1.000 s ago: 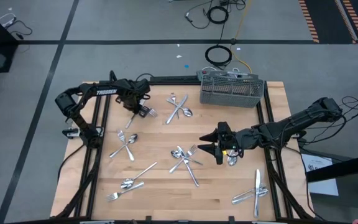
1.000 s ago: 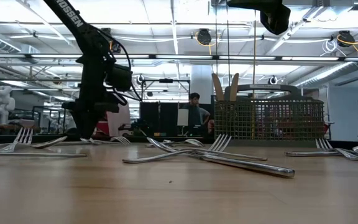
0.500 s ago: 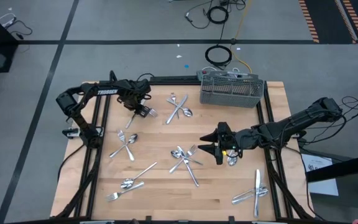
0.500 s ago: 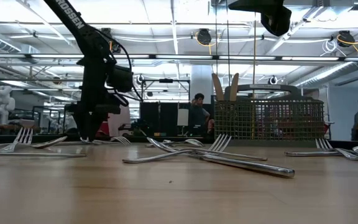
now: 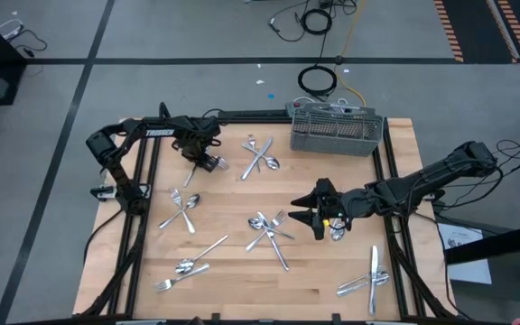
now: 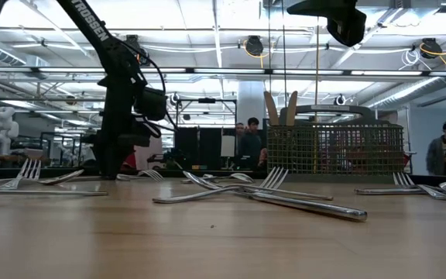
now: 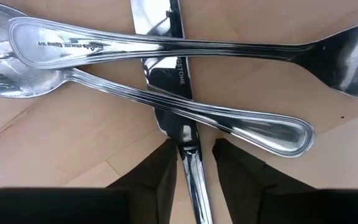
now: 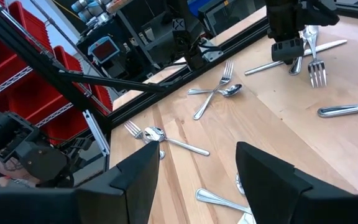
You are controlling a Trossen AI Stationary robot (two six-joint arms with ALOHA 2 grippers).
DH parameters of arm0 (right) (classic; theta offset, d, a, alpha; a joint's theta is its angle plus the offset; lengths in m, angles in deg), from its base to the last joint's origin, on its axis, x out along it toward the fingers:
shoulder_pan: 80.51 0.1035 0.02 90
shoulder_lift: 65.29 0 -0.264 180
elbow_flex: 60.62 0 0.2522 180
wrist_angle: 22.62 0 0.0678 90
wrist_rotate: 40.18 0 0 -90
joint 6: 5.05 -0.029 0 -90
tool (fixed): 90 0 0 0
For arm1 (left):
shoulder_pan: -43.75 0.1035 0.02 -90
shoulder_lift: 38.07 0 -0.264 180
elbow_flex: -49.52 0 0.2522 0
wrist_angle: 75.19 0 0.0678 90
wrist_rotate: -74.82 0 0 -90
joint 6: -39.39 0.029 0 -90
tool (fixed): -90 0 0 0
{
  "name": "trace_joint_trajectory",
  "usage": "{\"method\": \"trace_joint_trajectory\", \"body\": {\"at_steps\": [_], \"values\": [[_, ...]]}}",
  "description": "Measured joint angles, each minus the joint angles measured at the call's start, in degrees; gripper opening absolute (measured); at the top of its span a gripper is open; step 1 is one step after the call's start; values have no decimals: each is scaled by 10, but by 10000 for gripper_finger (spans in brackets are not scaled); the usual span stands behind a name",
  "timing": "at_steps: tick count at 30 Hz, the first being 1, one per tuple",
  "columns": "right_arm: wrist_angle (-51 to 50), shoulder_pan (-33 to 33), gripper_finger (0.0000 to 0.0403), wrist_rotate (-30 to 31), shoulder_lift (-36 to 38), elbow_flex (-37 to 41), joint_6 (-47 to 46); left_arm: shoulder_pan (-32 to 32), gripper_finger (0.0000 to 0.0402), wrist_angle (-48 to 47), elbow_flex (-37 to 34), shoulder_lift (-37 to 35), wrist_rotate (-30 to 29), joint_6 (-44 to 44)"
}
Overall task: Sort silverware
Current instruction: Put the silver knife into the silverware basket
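From overhead, 1 camera looks straight down on the whole worktop (image 5: 242,271). Another sits at worktop level, facing the room. 2 wrist cameras look closely across the same scattered silverware (image 5: 264,155).

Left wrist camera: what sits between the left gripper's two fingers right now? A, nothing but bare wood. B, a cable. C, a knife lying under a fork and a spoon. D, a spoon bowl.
C: the left gripper straddles the knife, whose blade runs on under the crossed spoon and fork.
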Motion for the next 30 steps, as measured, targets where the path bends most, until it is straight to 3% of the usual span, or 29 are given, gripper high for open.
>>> {"method": "trace_joint_trajectory", "body": {"at_steps": [12, 30], "values": [[0, 0, 203, 0, 0, 0, 0, 0, 66, 0, -1, 1, -1, 2], [0, 0, 203, 0, 0, 0, 2, 0, 61, -40, 17, -8, -1, 3]]}}
